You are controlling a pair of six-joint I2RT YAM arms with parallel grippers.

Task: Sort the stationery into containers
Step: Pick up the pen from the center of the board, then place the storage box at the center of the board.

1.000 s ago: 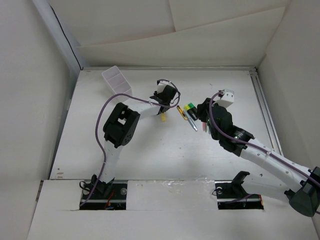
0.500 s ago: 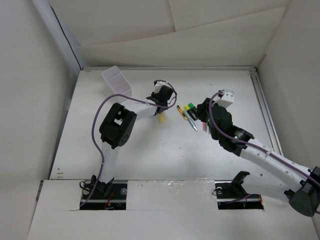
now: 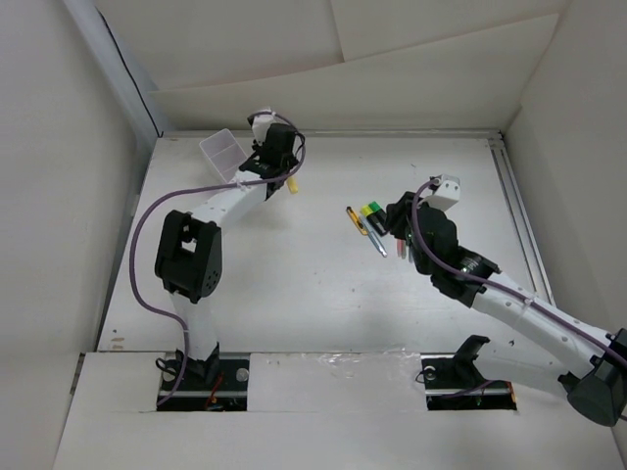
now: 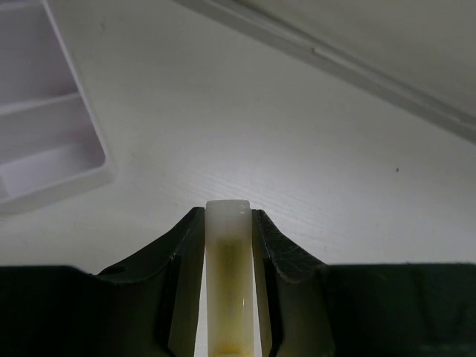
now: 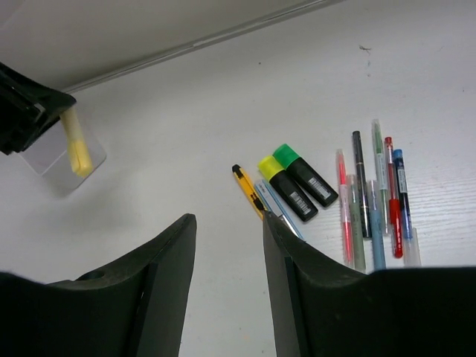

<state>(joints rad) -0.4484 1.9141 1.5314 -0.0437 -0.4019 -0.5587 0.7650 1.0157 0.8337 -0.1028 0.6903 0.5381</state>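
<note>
Wrist views: left jaws clamp a yellow stick [image 4: 228, 245] near the white tray [image 4: 93, 141]; right jaws stand open, empty, above the pens [image 5: 372, 208] on the desk [image 5: 186, 149].

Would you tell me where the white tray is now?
In the top view, the white tray sits at the far left, just left of the left gripper holding a yellow marker.

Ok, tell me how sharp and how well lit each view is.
Top external: even, soft light, faint shadows. Left wrist: the held yellow stick is blurred, too near the lens. Right wrist: pens sharp, own fingers dark.
</note>
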